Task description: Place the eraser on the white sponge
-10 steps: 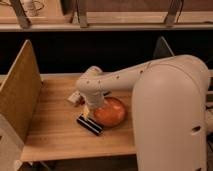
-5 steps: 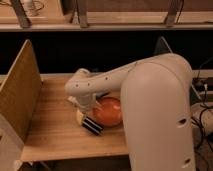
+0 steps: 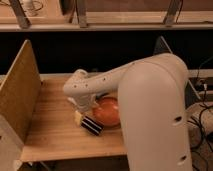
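The eraser (image 3: 91, 125), a small black block with pale stripes, lies on the wooden table (image 3: 52, 132) at the front left edge of the orange plate (image 3: 108, 111). A pale finger of my gripper, above the table, shows by the eraser's left end. My white arm reaches in from the right. Its wrist hangs over the spot just behind the eraser. My gripper (image 3: 83, 109) points down there, just above and behind the eraser, mostly hidden by the wrist.
A tall wooden side wall (image 3: 19, 95) bounds the table on the left. A grey divider (image 3: 162, 46) stands at the back right. My large white arm body (image 3: 155, 115) covers the right part of the table. Cables (image 3: 202, 112) hang at the far right.
My wrist has swung left and a little forward across the table. The pale object seen behind the wrist one second ago is now covered. The eraser and plate have stayed in place.
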You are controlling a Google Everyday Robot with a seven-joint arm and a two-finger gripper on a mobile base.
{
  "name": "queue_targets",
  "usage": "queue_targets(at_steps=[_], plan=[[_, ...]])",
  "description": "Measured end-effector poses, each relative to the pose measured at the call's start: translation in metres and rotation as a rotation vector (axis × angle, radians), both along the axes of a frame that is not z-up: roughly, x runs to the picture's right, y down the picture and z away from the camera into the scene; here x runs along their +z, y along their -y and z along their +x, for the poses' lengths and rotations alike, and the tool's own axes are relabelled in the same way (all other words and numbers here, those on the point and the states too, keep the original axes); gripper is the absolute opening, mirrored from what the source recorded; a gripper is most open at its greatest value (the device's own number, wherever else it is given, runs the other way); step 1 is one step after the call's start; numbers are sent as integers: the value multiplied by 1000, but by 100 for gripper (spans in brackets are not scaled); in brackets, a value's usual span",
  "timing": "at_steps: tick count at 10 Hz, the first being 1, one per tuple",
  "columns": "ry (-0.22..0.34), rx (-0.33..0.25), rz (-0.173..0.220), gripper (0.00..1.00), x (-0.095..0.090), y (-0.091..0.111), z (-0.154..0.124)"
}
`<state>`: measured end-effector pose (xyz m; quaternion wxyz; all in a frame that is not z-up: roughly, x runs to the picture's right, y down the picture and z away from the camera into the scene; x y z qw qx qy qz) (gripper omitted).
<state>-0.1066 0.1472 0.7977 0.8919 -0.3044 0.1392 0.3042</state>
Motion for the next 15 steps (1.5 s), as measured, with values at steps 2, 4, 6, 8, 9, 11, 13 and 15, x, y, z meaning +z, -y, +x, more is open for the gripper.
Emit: queue_targets(at_steps=[2, 4, 6, 8, 9, 11, 13, 15], plan=[[61, -51, 0, 80, 4, -5, -19], [110, -83, -6, 80, 8, -10, -32], [182, -93, -17, 80, 16, -24, -47], [256, -88, -20, 80, 24, -34, -58], [289, -87, -25, 80, 28, -41, -61], [327, -89, -37, 80, 35, -50, -59], [326, -94, -36, 80, 37, -50, -54], [309, -95, -28, 80, 40, -48, -45]])
